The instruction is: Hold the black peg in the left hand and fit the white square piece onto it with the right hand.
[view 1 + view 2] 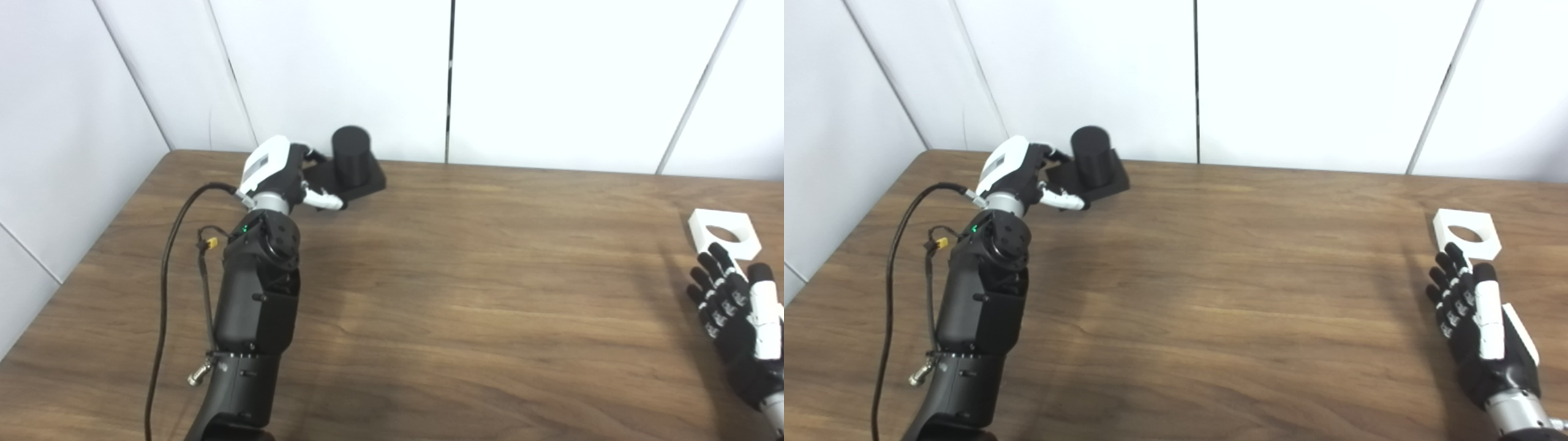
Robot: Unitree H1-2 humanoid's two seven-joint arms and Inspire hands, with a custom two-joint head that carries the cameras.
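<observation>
The black peg, a round post on a square black base, stands at the back left of the wooden table, close to the wall. My left hand is at the base's left end, thumb along the front edge and fingers over the back, closed on it. The white square piece, with a round hole in it, lies flat at the right side of the table. My right hand hovers just in front of it, fingers spread and straight, holding nothing. Its fingertips reach the near edge of the piece.
White wall panels close off the table at the back and on the left. A black cable hangs in a loop beside my left forearm. Bare wood lies between the two hands.
</observation>
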